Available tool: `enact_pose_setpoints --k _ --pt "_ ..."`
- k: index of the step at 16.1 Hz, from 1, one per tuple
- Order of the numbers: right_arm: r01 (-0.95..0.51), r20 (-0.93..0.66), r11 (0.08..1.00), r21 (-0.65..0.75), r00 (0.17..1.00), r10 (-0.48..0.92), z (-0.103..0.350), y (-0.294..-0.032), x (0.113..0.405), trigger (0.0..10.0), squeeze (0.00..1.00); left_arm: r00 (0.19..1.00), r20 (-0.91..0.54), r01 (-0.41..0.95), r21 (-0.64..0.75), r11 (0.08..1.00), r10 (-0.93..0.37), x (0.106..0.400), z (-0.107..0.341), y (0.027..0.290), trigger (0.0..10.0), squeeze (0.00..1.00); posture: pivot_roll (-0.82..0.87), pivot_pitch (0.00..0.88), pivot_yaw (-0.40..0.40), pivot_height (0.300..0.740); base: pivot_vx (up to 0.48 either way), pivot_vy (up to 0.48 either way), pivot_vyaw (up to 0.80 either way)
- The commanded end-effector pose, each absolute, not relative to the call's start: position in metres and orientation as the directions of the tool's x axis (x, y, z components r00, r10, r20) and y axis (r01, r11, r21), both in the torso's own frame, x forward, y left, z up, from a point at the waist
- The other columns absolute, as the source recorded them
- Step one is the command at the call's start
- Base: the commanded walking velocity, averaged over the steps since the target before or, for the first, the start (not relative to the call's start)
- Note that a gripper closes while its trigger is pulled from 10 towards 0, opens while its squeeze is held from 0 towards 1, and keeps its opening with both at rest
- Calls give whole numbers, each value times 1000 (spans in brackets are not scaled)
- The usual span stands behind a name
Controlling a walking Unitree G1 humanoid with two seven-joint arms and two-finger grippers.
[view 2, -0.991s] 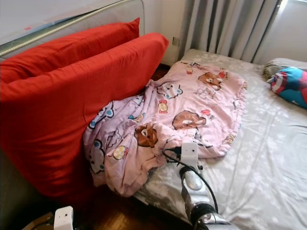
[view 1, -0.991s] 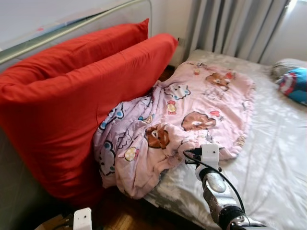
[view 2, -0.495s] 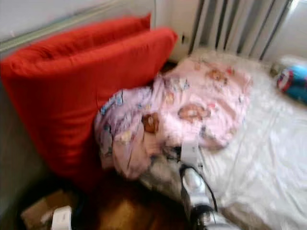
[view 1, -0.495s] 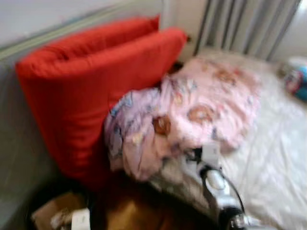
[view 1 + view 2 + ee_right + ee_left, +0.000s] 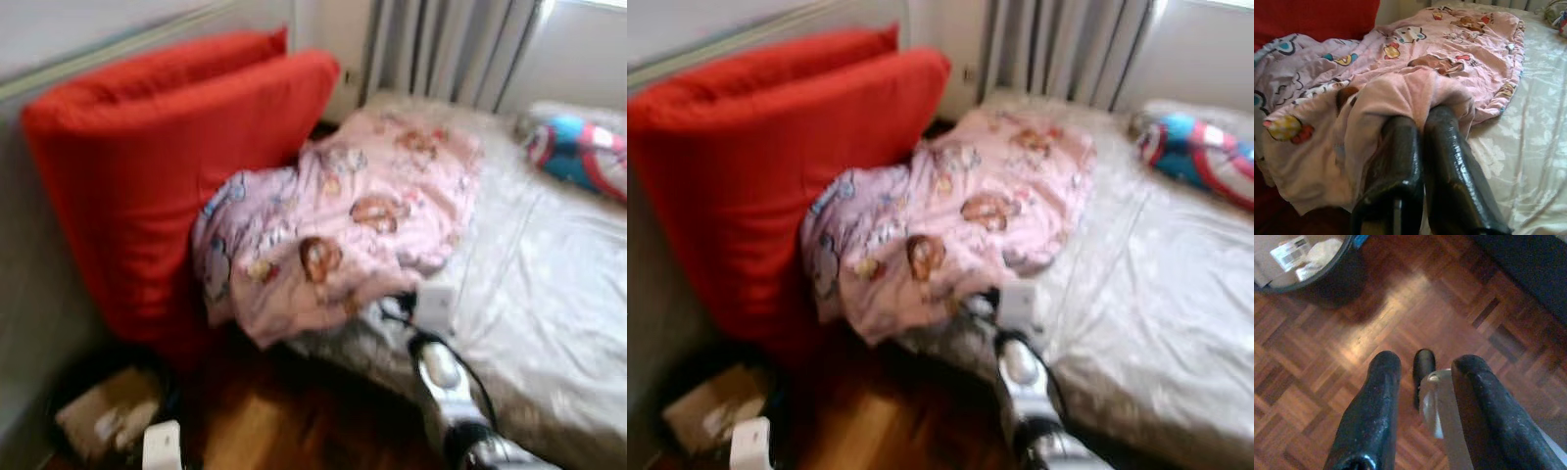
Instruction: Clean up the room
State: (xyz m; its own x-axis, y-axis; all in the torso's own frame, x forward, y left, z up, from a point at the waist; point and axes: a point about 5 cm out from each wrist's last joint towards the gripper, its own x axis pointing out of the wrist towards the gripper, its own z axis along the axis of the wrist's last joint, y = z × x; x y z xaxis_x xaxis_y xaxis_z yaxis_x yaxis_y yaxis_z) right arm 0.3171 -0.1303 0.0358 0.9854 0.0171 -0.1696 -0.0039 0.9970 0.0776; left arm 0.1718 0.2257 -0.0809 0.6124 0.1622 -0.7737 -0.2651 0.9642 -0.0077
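Fingertips of the right pincer [image 5: 1420, 115] vanish under a pinched pink blanket [image 5: 1400, 83] fold.

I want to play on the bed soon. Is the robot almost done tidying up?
Not yet. Nothing looks finished: the pink blanket lies crumpled across the bed, hanging over its edge beside the red cushions. In hand: the right tool is shut on a fold of the blanket. Left to do: sort out the blanket. The left tool hangs open over the wooden floor.
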Motion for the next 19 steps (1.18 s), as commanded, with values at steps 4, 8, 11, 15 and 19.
enact_pose_setpoints --k 4,8,11,15,19 --pt "-7 -360 1000 -18 933 0 8 -138 302 10000 0 576 -806 -246 -7 969 140 162 -87 218 10000 0 -6 61 -30 740 -64 0 0" --pt "-67 -510 996 -58 859 28 -12 -135 289 10000 0 573 -809 -238 -8 971 134 161 -88 217 10000 0 -7 62 -30 740 0 0 0" --pt "-111 -598 990 -92 801 34 -25 -134 277 10000 0 570 -812 -227 -5 974 129 160 -89 215 10000 0 -5 62 -31 740 0 0 0" --pt "-110 -602 990 -94 798 32 -26 -134 276 10000 0 569 -812 -225 -4 974 128 160 -89 215 10000 0 -5 64 -30 740 0 0 0" --pt "-175 -661 981 -78 746 81 -37 -134 264 10000 1000 563 -818 -200 3 980 118 158 -90 214 10000 0 -6 63 -29 740 0 0 0"
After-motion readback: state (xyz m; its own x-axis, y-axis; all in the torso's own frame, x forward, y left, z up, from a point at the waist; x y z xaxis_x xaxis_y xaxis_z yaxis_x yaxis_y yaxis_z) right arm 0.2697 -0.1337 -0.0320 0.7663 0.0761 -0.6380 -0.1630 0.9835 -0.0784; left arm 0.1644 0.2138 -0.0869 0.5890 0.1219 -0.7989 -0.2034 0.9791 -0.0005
